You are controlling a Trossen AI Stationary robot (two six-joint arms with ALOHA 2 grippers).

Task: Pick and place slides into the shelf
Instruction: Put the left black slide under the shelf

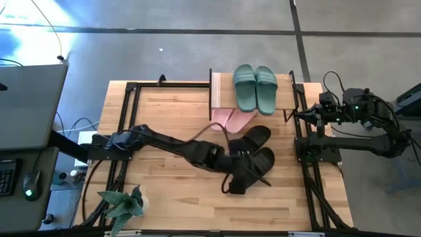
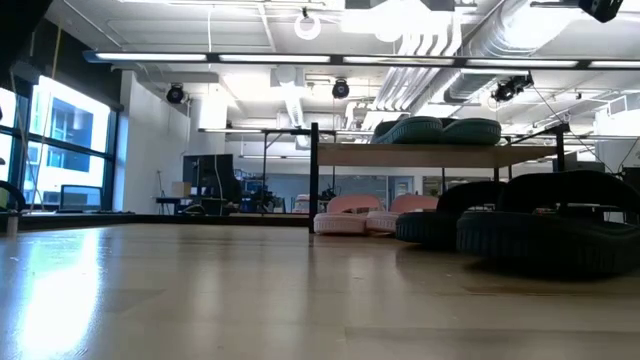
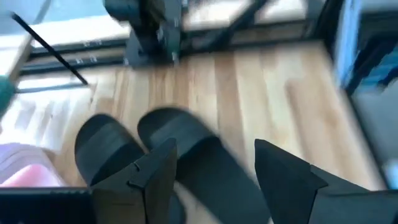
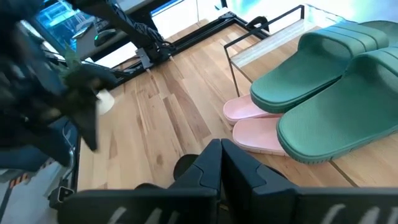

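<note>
Left gripper point(image 1: 253, 170): low and right of centre in the high view, at the end of the arm stretched across from the left edge; directly over the black slides.
Left gripper state: fingers point(image 3: 155, 177) partly open in the left wrist view, nothing held; one black slide lying between and below them.
Black slides point(image 1: 258, 150): on the table, lower right of centre in the high view, side by side, just in front of the shelf; in the low view at right, resting on the wood point(image 2: 520, 235).
Green slides point(image 1: 255, 87): on the shelf's top board, top centre of the high view, side by side and touching.
Pink slides point(image 1: 230, 118): on the lower level under the top board, heels poking out toward the black slides; left of the black pair in the low view point(image 2: 355, 213).
Shelf point(image 1: 222, 91): upper centre of the high view, against the far table edge; bare board left of the green pair.
Right gripper point(image 1: 309, 115): right side of the high view, just beside the shelf's right end, above the table edge.
Right gripper state: fingers point(image 4: 211, 165) pressed together in the right wrist view, holding nothing.
Table point(image 1: 164, 118): wide bare wood across the left half; black frame rails along left and right edges.
Plant point(image 1: 122, 204): lower left corner of the table, well apart from the slides.
</note>
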